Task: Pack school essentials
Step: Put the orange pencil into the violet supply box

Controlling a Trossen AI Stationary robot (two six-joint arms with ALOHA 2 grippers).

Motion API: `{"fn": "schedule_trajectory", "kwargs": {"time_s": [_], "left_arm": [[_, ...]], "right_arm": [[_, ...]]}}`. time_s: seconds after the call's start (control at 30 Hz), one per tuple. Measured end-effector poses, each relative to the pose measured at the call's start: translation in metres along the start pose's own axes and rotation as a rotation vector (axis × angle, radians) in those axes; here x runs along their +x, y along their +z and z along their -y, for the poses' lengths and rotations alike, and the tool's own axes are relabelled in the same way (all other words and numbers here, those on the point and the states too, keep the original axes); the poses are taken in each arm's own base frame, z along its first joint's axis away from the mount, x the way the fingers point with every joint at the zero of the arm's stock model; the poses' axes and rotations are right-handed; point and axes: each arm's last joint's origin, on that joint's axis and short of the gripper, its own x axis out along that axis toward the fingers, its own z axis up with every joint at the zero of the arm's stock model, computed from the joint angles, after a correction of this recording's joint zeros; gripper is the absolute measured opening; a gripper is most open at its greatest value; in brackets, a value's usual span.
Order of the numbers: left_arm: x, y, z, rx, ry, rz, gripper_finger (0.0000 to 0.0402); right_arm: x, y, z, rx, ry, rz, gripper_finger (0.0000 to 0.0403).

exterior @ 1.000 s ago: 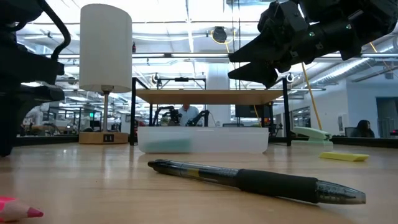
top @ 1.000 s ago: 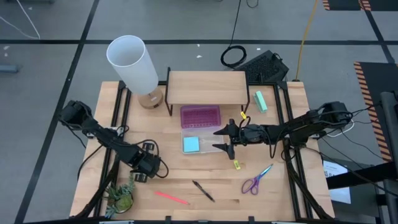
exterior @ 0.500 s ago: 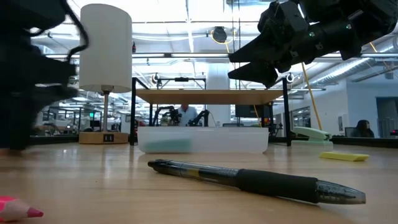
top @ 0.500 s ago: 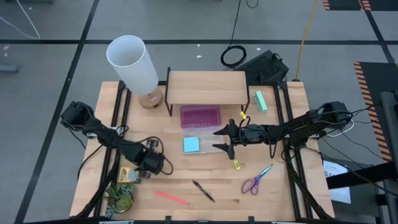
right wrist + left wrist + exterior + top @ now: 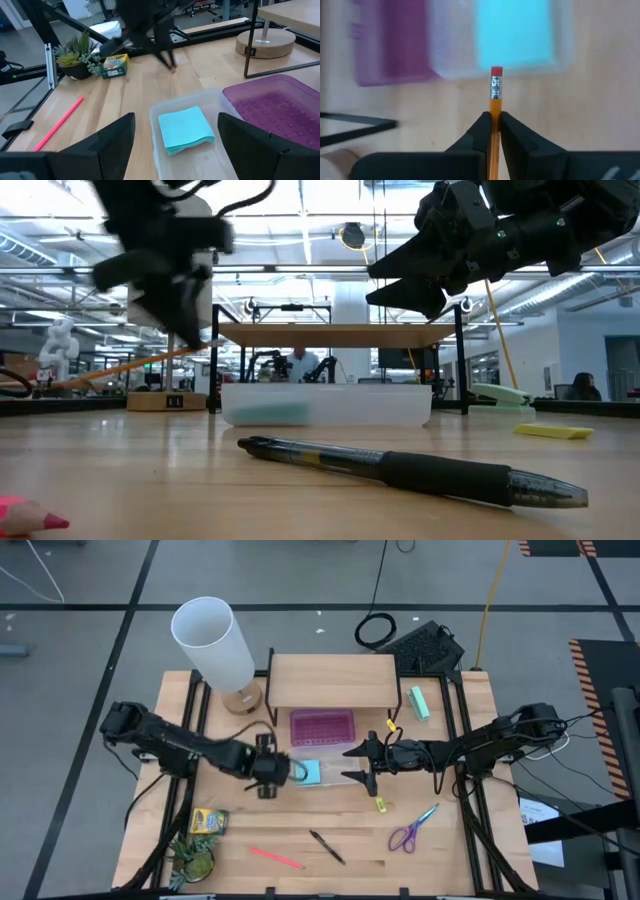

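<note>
My left gripper (image 5: 268, 772) is shut on a yellow pencil with a pink eraser (image 5: 496, 72), just left of the clear box (image 5: 335, 777). The light-blue note pad (image 5: 307, 772) lies in that box. My right gripper (image 5: 362, 765) hovers open over the box's right end. The crayon box (image 5: 209, 821), the black pen (image 5: 327, 847), the pink stick (image 5: 275, 858), the scissors (image 5: 413, 830) and the small yellow piece (image 5: 380, 805) all lie flat on the table. My left gripper pinches the pencil's shaft (image 5: 495, 107) between its two fingers, a short way below the eraser end. The fingers lie along the pencil, and the eraser sticks out past the fingertips toward the box. The pencil (image 5: 120, 365) is lifted clear of the table and slants.
A purple tray (image 5: 322, 726) lies just behind the clear box, under a wooden shelf (image 5: 335, 680). A white lamp (image 5: 215, 645) stands at the far left. A mint-green block (image 5: 419, 702) lies at the far right, and a small plant (image 5: 195, 858) stands at the near left.
My left gripper has risen from beside the crayon box at the near left. It has swung toward the table's far right, up to the clear box, carrying the pencil. The crayon box, covered before, now shows on the table.
</note>
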Motion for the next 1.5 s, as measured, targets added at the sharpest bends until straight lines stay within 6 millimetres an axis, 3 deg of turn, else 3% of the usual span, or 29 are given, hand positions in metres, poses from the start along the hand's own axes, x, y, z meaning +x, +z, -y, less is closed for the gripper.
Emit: {"fn": "schedule_trajectory", "kwargs": {"time_s": [0.17, 0.33, 0.6, 0.73, 1.1, 1.5], "left_arm": [[-0.013, 0.03, -0.035, -0.219, -0.001, 0.073, 0.0035], [-0.022, 0.059, -0.055, -0.256, -0.017, 0.133, 0.0035], [0.01, 0.111, -0.054, -0.164, -0.088, 0.1, 0.0035], [0.026, 0.126, -0.051, -0.147, -0.095, 0.108, 0.0035], [0.07, 0.141, -0.046, -0.119, -0.133, 0.159, 0.0035], [0.083, 0.144, -0.046, -0.031, -0.044, 0.177, 0.0035]], "right_arm": [[-0.004, -0.002, 0.002, -0.018, -0.019, -0.054, 0.0276], [-0.017, 0.004, 0.008, -0.041, -0.19, -0.077, 0.0276], [-0.055, 0.024, 0.011, 0.002, -0.326, -0.05, 0.0276], [-0.064, 0.028, 0.011, 0.032, -0.34, -0.039, 0.0276], [-0.065, 0.015, 0.014, 0.034, -0.354, -0.078, 0.0276], [-0.065, 0.016, 0.014, 0.036, -0.35, -0.065, 0.0276]]}}
